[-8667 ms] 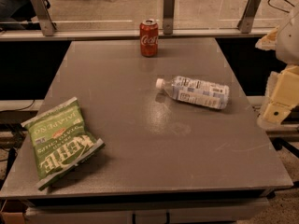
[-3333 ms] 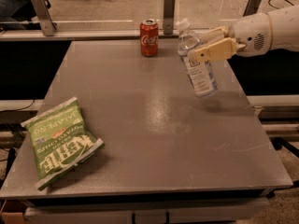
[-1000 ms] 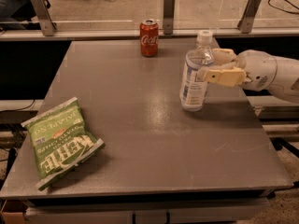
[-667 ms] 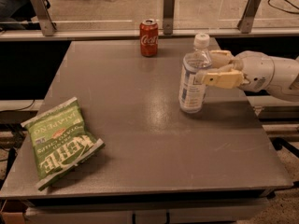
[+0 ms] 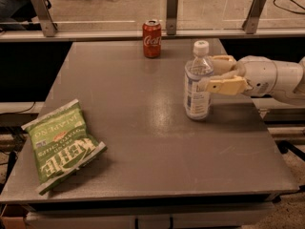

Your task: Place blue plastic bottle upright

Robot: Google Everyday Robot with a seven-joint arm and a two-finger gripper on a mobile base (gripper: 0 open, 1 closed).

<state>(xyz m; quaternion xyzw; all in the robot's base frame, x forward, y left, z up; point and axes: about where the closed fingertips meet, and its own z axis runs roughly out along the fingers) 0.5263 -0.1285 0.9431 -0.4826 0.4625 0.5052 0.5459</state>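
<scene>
The blue plastic bottle [image 5: 197, 82], clear with a white cap and a pale blue-and-white label, stands upright on the grey table [image 5: 143, 128], right of centre. My gripper [image 5: 209, 72] reaches in from the right at the height of the bottle's upper body. One tan finger [image 5: 228, 85] lies in front of the bottle and the other [image 5: 224, 59] behind it. The fingers look slightly spread, and the bottle rests on the table on its own base.
A red Coca-Cola can [image 5: 152, 38] stands at the table's far edge. A green Kettle chip bag [image 5: 59, 144] lies at the near left. A rail with metal posts [image 5: 172, 6] runs behind the table. My white arm [image 5: 276, 78] hangs over the right edge.
The bottle was lifted from lying on its side, carried tilted, then stood on its base. Over the last second it has stayed upright while the gap between my fingers widened a little.
</scene>
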